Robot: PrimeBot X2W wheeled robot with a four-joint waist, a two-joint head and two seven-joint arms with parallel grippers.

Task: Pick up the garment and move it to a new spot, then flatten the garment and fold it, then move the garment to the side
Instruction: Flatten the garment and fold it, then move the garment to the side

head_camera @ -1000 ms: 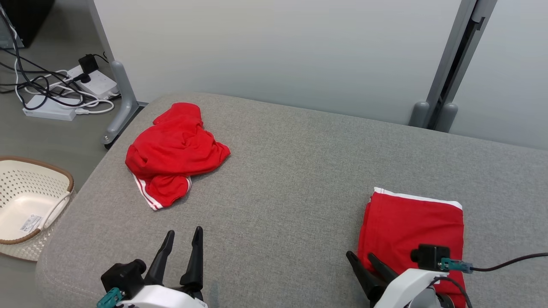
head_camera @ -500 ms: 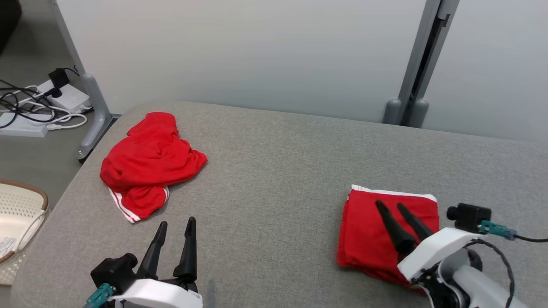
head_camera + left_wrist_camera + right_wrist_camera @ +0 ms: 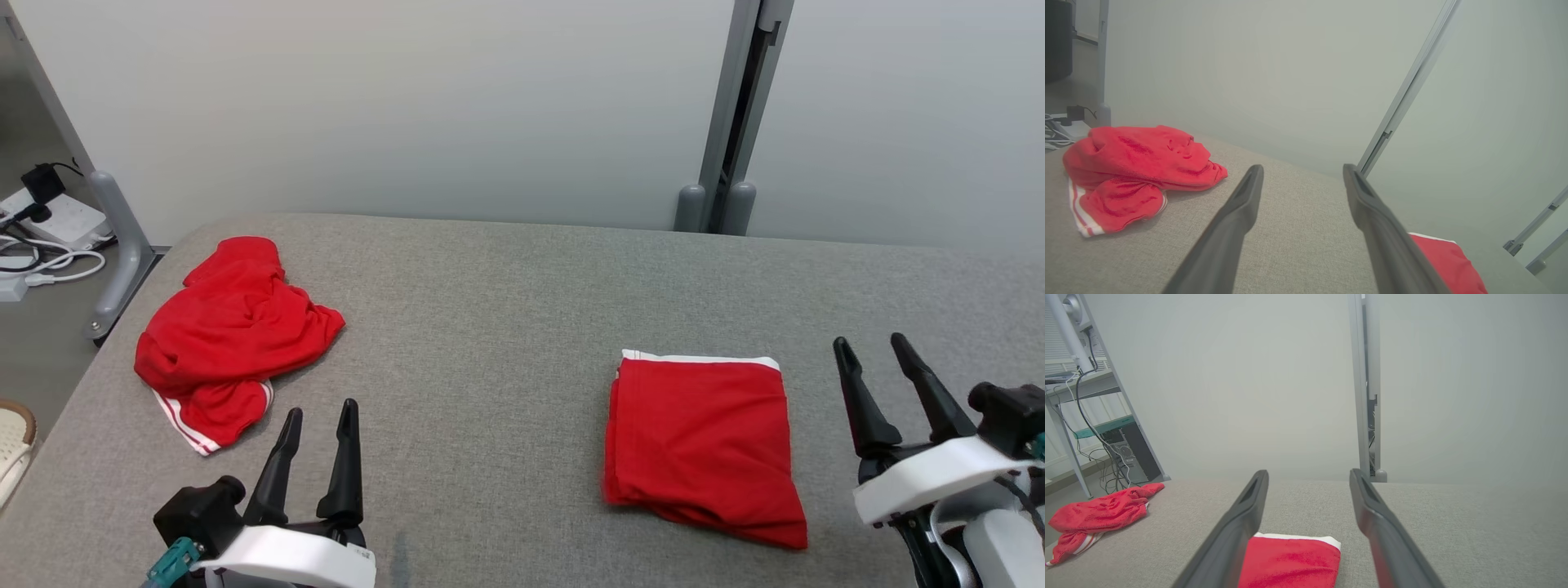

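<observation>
- Left gripper (image 3: 322,408): jaws apart, empty; best placed to pinch a raised fold of the crumpled garment (image 3: 233,327). Fingers point forward over the grey surface (image 3: 506,310).
- Right gripper (image 3: 869,340): likewise spread, empty, fingers angled up-left.
- Folded garment (image 3: 702,445): flat, between the grippers, nearer the right.
- Crumpled garment: far left, untouched.

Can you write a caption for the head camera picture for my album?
Left tool and right tool open above grey surface; crumpled red garment left, folded red garment right.
</observation>
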